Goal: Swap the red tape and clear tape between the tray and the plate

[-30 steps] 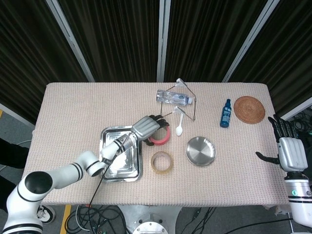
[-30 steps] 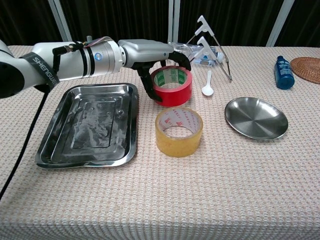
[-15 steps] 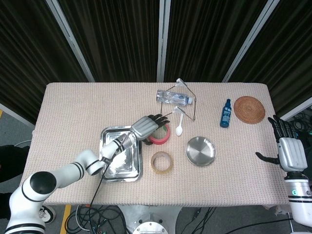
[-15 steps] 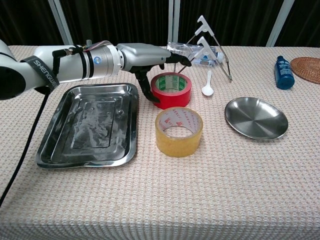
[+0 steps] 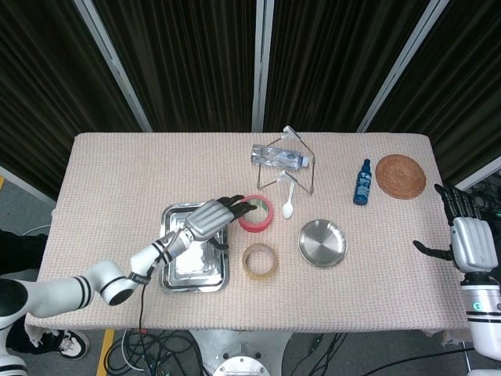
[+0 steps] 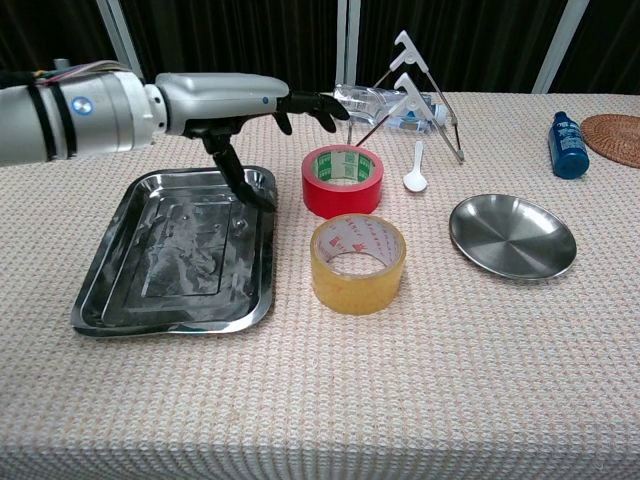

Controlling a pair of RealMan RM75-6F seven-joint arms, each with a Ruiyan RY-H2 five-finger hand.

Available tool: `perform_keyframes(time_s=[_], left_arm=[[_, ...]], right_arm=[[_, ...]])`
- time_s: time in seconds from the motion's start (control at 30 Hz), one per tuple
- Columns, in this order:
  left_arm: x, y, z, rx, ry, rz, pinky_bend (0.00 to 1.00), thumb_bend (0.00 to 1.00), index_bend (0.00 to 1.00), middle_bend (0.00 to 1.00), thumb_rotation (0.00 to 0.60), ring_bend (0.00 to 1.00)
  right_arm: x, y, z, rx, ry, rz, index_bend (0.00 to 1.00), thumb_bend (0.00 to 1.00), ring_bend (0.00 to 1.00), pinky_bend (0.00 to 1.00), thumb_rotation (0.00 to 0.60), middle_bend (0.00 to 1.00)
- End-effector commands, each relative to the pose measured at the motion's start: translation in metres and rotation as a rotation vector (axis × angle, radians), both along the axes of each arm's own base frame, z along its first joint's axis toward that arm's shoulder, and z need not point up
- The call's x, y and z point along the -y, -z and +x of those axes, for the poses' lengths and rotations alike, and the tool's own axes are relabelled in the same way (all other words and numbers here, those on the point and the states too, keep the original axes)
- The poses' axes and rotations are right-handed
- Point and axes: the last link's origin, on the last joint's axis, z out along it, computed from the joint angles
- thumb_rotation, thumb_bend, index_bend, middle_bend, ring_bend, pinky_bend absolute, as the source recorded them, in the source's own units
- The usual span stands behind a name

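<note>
Over the tray [image 6: 110, 290], my left hand [image 6: 225, 100] hovers with fingers spread, grasping nothing, fingertips reaching toward the red tape [image 6: 343, 180]. Red tape sits flat on the counter [image 6: 450, 380] just right of the tray. Clear tape [image 6: 358, 263] stands on the counter just in front of it, left of the plate [image 6: 512, 236]. Tray and plate both hold no tape. My right hand [image 5: 468, 243] rests released, fingers apart, off the counter's right edge.
</note>
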Motion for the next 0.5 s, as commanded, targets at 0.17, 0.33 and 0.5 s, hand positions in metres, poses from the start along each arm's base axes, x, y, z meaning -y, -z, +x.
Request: perform_keyframes(time_s=[0.17, 0.33, 0.5], left_arm=[[0.039, 0.004, 0.011, -0.049, 0.144, -0.005, 0.20, 0.11, 0.08, 0.11, 0.600, 0.00], [0.042, 0.028, 0.024, -0.088, 0.234, 0.003, 0.19, 0.11, 0.08, 0.10, 0.600, 0.00], [0.043, 0.039, 0.037, -0.106, 0.301, 0.008, 0.19, 0.11, 0.08, 0.09, 0.600, 0.00]], right_arm=[[-0.001, -0.010, -0.004, 0.014, 0.004, -0.019, 0.00, 0.00, 0.00, 0.00, 0.600, 0.00], [-0.005, -0.014, -0.011, 0.017, 0.024, -0.028, 0.00, 0.00, 0.00, 0.00, 0.600, 0.00], [-0.006, -0.012, -0.017, 0.024, 0.042, -0.022, 0.00, 0.00, 0.00, 0.00, 0.600, 0.00]])
